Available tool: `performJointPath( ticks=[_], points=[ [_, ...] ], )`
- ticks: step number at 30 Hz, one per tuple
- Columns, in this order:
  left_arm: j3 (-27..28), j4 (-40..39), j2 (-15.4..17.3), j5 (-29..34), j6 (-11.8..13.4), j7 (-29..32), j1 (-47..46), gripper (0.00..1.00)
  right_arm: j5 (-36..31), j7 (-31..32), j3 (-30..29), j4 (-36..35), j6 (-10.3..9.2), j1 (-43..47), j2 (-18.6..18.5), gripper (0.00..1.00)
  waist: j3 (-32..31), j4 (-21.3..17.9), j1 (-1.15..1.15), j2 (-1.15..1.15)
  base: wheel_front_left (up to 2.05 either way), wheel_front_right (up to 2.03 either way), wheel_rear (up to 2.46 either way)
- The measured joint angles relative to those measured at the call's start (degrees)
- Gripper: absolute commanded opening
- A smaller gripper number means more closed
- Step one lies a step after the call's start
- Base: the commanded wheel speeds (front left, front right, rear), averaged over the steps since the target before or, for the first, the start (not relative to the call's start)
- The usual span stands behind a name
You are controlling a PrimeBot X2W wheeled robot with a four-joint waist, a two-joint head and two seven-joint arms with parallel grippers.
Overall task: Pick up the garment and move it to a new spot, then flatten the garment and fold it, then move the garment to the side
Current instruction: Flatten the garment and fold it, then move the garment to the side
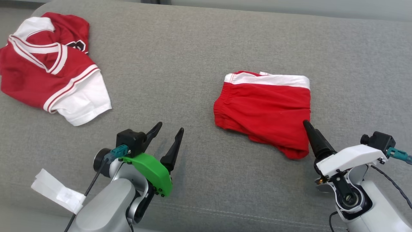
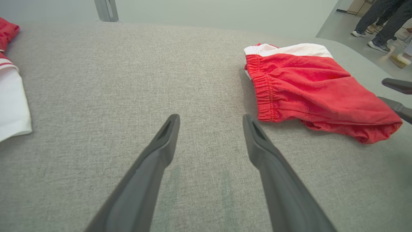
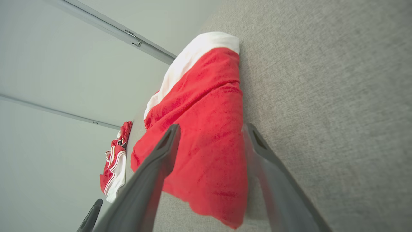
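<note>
A red garment [image 1: 267, 106], a pair of shorts with a white side stripe, lies folded on the grey cushion [image 1: 180, 64] right of centre. It also appears in the left wrist view [image 2: 309, 87] and the right wrist view [image 3: 206, 106]. My right gripper [image 1: 305, 124] is turned on its side at the shorts' near right corner. Its jaws [image 3: 210, 129] are open, with the red cloth lying between and beyond them, not pinched. My left gripper [image 1: 170, 127] hovers open over bare cushion left of the shorts [image 2: 210, 117], holding nothing.
A crumpled red and white jersey [image 1: 48, 64] lies at the cushion's far left corner [image 2: 13, 93]. Bare grey fabric stretches between the two garments. People's legs and shoes [image 2: 376, 19] stand on the floor beyond the cushion's far right edge.
</note>
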Motion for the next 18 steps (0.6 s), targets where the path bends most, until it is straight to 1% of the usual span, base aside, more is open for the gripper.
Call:
performJointPath(
  ticks=[7,9,14,15,18],
  points=[
    [1.6,-5.6,3.0,0.4,2.7,-0.3,2.7,1.00,2.0,1.6,-1.4,3.5,0.40,-1.4,-0.7,1.00,0.5,5.0,0.00,0.00,0.00,0.00,0.00],
    [2.5,-7.5,3.8,1.6,3.5,-0.3,2.7,1.00,2.2,2.0,-1.9,4.4,0.38,-2.2,-1.1,1.00,0.8,6.1,0.00,0.00,0.00,0.00,0.00],
    [6.6,-13.5,5.7,3.4,5.5,-0.4,4.3,1.00,2.1,2.5,-2.1,6.0,0.38,-4.2,-1.8,1.00,1.8,7.9,0.00,0.00,0.00,0.00,0.00],
    [7.4,-14.6,6.0,3.6,5.6,-0.5,4.7,1.00,2.1,2.5,-2.3,6.1,0.44,-4.5,-2.1,1.00,2.0,8.1,0.00,0.00,0.00,0.00,0.00],
    [9.3,-17.1,6.6,3.7,6.0,-0.5,6.5,1.00,2.1,2.5,-2.5,6.4,1.49,-4.8,-2.8,1.00,2.4,8.7,0.00,0.00,0.00,0.00,0.00]
  ],
)
